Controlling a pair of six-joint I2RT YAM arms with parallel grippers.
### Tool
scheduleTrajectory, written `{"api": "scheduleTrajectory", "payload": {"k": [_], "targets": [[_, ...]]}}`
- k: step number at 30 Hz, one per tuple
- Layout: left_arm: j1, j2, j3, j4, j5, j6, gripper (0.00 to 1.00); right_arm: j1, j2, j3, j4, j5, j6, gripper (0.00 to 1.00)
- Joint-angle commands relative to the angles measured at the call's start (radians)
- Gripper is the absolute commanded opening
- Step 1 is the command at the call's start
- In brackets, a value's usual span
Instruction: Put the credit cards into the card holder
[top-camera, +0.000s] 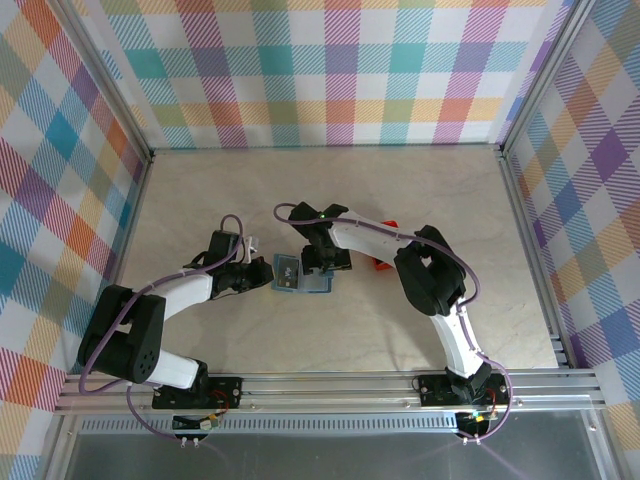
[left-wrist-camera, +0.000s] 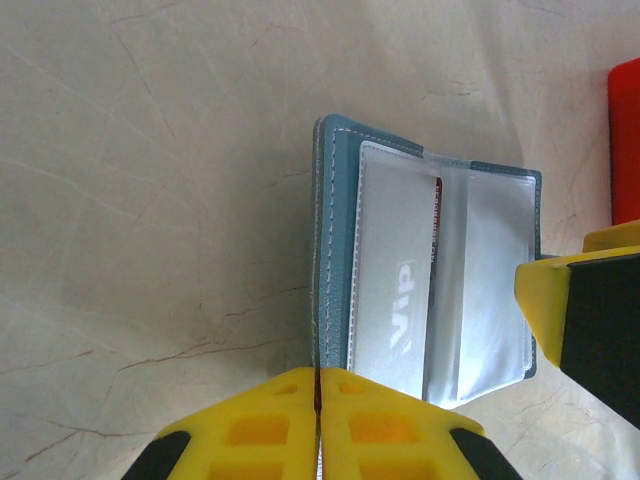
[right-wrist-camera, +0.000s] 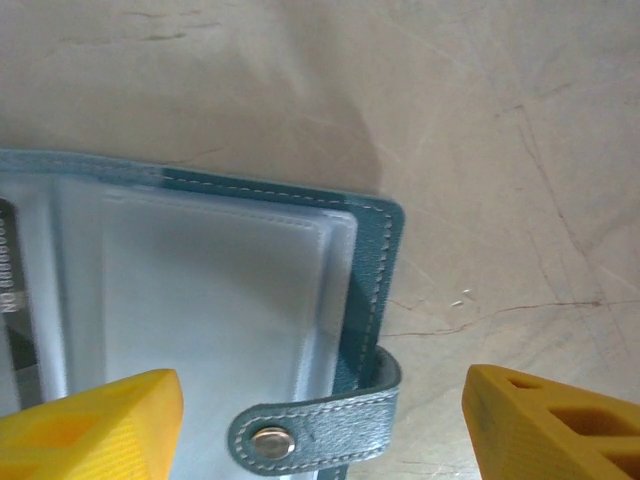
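I saw L gripper (left-wrist-camera: 318, 420) pinched shut on open blue-teal folding card holder (left-wrist-camera: 335, 250) cover edge | R gripper (right-wrist-camera: 322, 400) wide open, empty, straddled its clasp tab (right-wrist-camera: 270, 440) end

Robot lab / test cell, not a home or shop. Two robot arms, the left arm (top-camera: 185, 292) and the right arm (top-camera: 440, 275), are bolted side by side to a metal rail (top-camera: 330, 385) at the near edge of a table (top-camera: 250, 190) w/ a pale marble-look top. Bare aluminium frame posts (top-camera: 538, 85) box the work area in. Bright plaid cloth (top-camera: 330, 70) hangs as backdrop on 3 sides. Purple cables (top-camera: 232, 218) run loose along the arms. No furniture or household stuff, just rig hardware.
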Motion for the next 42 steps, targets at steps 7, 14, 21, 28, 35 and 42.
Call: {"api": "scheduleTrajectory", "payload": {"k": [7,14,21,28,35,42], "targets": [[0.007,-0.012,-0.004,-0.028,-0.012,0.008,0.08,-0.045,-0.071,-0.106,0.001,0.016,0.023,0.74],[0.007,-0.014,-0.003,-0.033,-0.017,0.010,0.08,-0.057,-0.119,-0.160,0.013,0.018,0.021,0.74],[0.007,-0.016,0.001,-0.042,-0.019,0.013,0.08,-0.072,-0.146,-0.195,0.027,0.009,0.021,0.74],[0.007,-0.024,0.002,-0.052,-0.020,0.014,0.08,-0.089,-0.157,-0.229,0.038,0.009,0.020,0.74],[0.007,-0.024,0.005,-0.058,-0.022,0.014,0.08,-0.097,-0.172,-0.255,0.044,0.016,0.012,0.73],[0.007,-0.019,0.008,-0.056,-0.023,0.016,0.08,-0.104,-0.182,-0.270,0.063,-0.001,0.005,0.72]]}}
